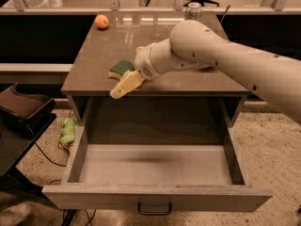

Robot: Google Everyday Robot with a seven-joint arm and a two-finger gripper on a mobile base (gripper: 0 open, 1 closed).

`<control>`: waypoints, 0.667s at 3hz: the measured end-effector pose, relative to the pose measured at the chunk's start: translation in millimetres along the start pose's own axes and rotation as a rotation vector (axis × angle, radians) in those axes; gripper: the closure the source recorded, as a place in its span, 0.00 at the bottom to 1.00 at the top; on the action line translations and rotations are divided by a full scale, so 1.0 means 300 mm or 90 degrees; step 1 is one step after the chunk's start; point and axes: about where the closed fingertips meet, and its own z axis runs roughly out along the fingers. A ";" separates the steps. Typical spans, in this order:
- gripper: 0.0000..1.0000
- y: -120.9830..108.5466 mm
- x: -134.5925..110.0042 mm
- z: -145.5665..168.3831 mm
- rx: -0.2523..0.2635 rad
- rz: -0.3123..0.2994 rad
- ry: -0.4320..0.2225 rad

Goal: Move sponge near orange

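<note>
A brown counter (91, 55) is filling the middle of the view, standing on a speckled floor. Its deep drawer (155, 197) is hanging pulled all the way out below the top, showing a bare grey bottom, with a dark handle (154, 208) sitting on its front wall.

The robot's thick white arm (225, 55) is reaching in from the right edge and stretching across the counter's right half toward the left. A dark bag-like object (23, 107) is lying to the left of the counter, on a low black surface.

The claw (126, 84) is resting at the counter's front edge, left of centre, pointing down and to the left, its pale tip jutting just over the open drawer. It is spread wide open and holding nothing.

The sponge (122, 68) is lying on the counter just behind the claw and touching it, its green layer facing up and a strip of yellow foam showing along its left side.

A green crumpled thing (68, 130) is lying on the floor just beside the drawer's left wall.

The orange (102, 21) is sitting at the counter's far left corner, well apart from the sponge.
</note>
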 end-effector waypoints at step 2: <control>0.00 -0.009 -0.009 -0.011 -0.009 0.017 0.005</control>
